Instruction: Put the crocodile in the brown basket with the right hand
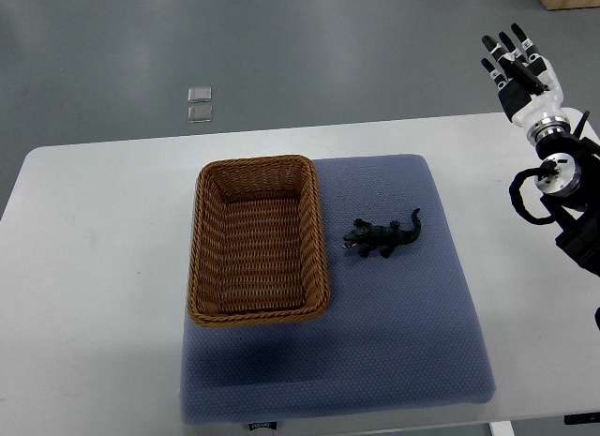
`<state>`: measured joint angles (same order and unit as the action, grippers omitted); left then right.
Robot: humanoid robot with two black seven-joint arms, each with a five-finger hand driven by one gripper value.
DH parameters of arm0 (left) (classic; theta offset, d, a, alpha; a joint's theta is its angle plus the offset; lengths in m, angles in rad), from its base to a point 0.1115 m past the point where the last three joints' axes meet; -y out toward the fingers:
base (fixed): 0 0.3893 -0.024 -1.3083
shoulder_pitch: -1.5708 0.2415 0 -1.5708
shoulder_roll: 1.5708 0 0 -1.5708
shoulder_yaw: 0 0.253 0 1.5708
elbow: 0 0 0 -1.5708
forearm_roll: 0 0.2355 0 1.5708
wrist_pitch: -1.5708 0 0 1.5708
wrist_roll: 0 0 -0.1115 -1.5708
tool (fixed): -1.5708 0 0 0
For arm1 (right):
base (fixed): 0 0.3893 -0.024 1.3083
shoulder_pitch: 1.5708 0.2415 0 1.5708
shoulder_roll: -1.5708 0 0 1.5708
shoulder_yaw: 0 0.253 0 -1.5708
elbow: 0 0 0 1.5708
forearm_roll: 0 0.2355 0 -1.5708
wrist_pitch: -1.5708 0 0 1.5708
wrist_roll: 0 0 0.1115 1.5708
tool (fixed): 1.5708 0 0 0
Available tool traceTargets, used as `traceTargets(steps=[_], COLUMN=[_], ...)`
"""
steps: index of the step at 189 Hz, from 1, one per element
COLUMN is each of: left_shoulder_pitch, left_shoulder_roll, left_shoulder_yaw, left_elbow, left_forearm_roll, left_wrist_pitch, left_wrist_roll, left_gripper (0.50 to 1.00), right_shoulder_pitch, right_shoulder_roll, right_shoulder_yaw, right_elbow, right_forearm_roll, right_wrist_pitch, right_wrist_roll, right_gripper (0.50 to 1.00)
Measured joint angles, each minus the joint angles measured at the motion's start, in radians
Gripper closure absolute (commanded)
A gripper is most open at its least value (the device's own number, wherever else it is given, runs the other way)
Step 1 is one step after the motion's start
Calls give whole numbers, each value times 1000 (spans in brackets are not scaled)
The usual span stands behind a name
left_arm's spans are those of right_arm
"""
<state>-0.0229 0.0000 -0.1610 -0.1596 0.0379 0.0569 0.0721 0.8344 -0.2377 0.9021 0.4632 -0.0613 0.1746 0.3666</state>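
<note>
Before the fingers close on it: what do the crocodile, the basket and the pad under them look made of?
Crocodile: probably moulded plastic or rubber, dark green, bumpy with a faint sheen; hard or soft, I cannot tell.
Basket: woven wicker or rattan, matte brown, weave rows plain on walls and floor.
Pad: blue fabric, matte, with a fine dotted mesh texture; likely padded.

Woven wicker basket point(260, 239), textured blue cloth mat point(394, 323), smooth white table point(94, 267)

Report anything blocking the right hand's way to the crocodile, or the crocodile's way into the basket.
Nothing visible. Bare table and blue mat separate the open right hand from the crocodile; the brown basket beside it is empty.
</note>
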Motion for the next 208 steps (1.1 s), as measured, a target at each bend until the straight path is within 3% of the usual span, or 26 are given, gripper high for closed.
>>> traceTargets(steps=[208], left_shoulder_pitch=[12], left_shoulder_roll=[0], left_shoulder_yaw=[-6], left_elbow=[2], left_forearm_roll=[-3], left_wrist_pitch=[0], left_wrist_roll=[5], left_gripper=[500], right_shoulder_pitch=[-1], right_shoulder_roll=[-22], right_shoulder_yaw=[0], right_elbow=[10], right_forearm_roll=[0], right_wrist_pitch=[8], right_wrist_roll=[0], right_gripper=[576])
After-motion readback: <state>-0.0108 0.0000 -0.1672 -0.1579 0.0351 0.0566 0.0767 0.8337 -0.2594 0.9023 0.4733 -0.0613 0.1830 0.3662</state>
